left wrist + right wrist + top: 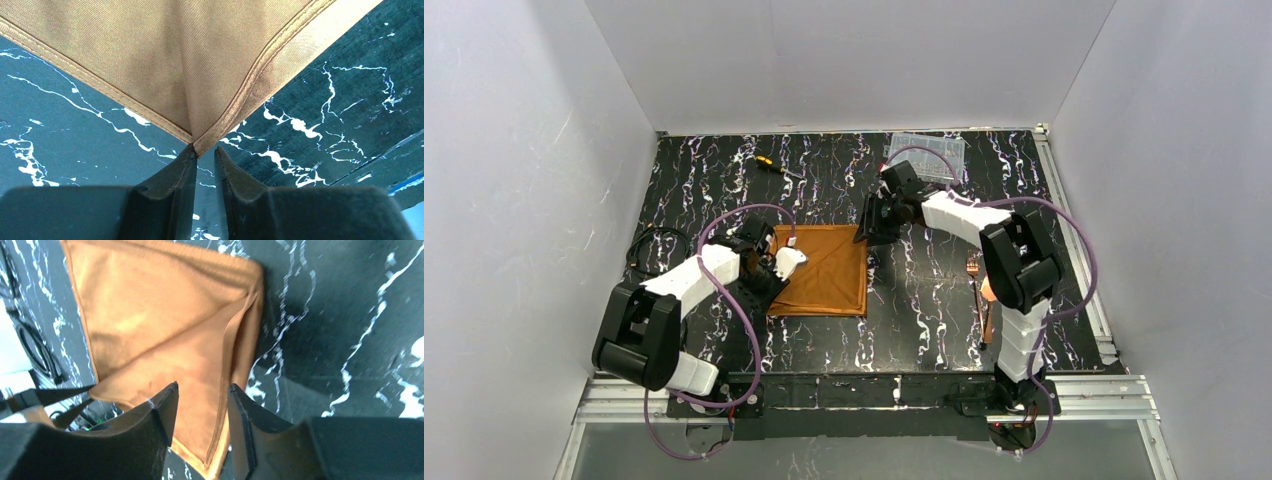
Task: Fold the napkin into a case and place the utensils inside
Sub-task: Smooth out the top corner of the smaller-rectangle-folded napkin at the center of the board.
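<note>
Rightward of the napkin (824,272), the utensils (990,322) lie near-to-far.

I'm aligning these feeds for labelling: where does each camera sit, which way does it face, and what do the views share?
Top external: above and behind the bases, looking down on the table; left arm and right arm both show.
Left wrist: on the left arm, looking along the left fingers at a napkin corner.
Right wrist: on the right arm, looking past the right fingers down at the folded napkin.
Shared: all three show the napkin and table.
</note>
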Motion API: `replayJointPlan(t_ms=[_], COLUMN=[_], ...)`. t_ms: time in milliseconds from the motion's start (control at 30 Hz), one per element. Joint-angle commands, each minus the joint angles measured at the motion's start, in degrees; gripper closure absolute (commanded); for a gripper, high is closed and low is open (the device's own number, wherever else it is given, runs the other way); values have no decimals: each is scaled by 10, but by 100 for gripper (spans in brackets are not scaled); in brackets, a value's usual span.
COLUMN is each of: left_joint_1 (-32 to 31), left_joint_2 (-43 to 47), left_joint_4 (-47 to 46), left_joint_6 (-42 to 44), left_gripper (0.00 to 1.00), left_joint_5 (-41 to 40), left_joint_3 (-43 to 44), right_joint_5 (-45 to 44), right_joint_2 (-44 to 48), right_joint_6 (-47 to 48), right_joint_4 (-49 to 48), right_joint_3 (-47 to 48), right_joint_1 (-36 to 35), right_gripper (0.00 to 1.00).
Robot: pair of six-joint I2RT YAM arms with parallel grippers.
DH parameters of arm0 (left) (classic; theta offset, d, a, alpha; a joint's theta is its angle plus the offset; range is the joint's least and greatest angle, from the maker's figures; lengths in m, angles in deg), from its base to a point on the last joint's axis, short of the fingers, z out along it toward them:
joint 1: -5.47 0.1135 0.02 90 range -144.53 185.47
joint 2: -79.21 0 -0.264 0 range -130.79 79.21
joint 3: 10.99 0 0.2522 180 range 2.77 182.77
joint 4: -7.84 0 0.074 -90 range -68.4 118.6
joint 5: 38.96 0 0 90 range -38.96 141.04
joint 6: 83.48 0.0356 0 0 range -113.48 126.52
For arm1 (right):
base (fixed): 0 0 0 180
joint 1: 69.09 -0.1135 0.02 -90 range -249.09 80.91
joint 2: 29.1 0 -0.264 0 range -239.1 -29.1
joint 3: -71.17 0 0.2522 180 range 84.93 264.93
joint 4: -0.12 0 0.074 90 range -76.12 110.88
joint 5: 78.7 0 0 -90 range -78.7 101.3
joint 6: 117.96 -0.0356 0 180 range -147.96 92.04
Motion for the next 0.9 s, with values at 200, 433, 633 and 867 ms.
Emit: replayJointPlan(t_ms=[200,433,633,867], left_joint_1=[-3,-3,-3,-3], left_joint_2=[25,45,85,59], left_joint_4=[20,49,145,190], left_joint_6=[9,33,92,92], left_gripper=[72,72,68,67], left_joint_5=[34,36,68,114], left_joint_3=[-2,3,44,106], right_joint_5=[33,52,41,69], right_joint_2=[-88,-93,-83,-63], right_joint_6=[11,23,57,37], right_joint_4=[-3,11,84,60], right_joint_3=[85,104,140,134], right_joint_1=[32,34,35,38], right_gripper=[70,63,47,61])
